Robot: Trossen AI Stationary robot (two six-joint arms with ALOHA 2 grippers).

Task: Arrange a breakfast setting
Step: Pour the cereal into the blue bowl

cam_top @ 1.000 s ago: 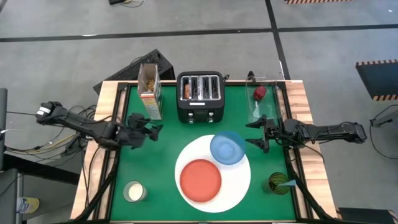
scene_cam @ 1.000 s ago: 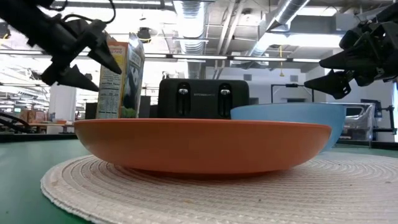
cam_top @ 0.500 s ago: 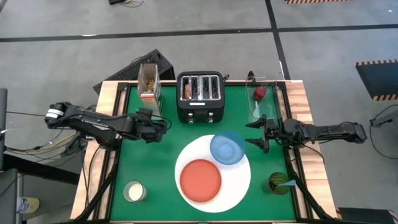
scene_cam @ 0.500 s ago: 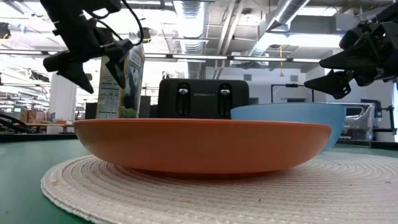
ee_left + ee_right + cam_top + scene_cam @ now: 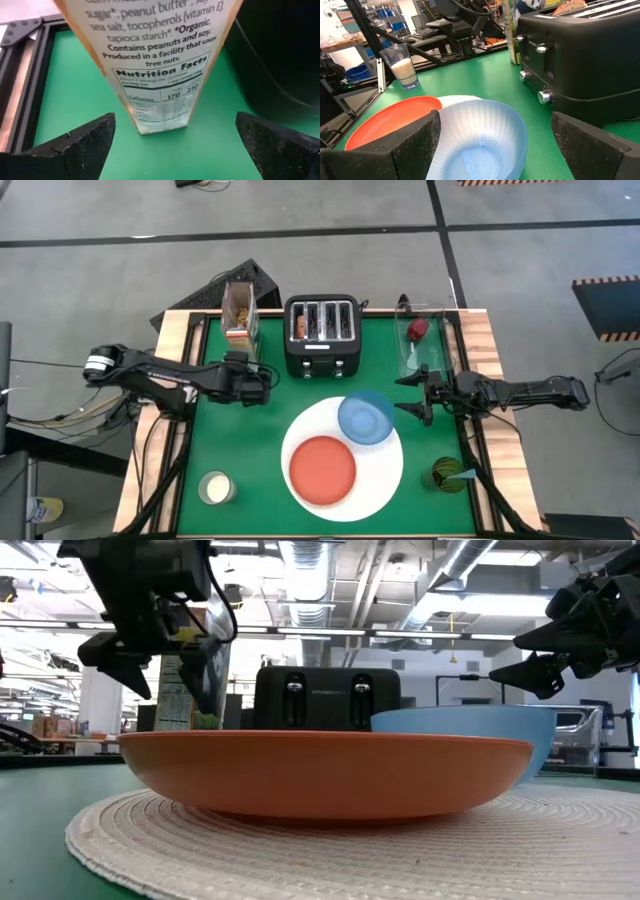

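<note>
A cereal box [image 5: 240,320] with yellow cereal showing in its open top stands on its base at the far left, next to the black toaster [image 5: 322,335]. My left gripper [image 5: 175,145] is open just on the near side of the box [image 5: 160,65], one finger to either side, touching nothing; it also shows in the high view [image 5: 255,382]. My right gripper [image 5: 420,395] is open and empty at the right edge, facing the blue bowl [image 5: 480,140]. The bowl [image 5: 366,417] and the red-orange plate [image 5: 323,470] rest on the large white placemat [image 5: 385,475]. A bagel [image 5: 300,327] sticks up from a toaster slot.
A dark red piece [image 5: 417,330] lies in a clear container at the far right. A green cup [image 5: 446,476] holding a blue-handled spoon stands at the near right. A glass of white liquid [image 5: 215,487] stands at the near left. Bare green mat [image 5: 230,435] lies between the glass and the box.
My left gripper has gone toward the table's right edge and a little toward the far edge, ending in front of the cereal box, and has turned to face the box's base. My right gripper has kept still.
</note>
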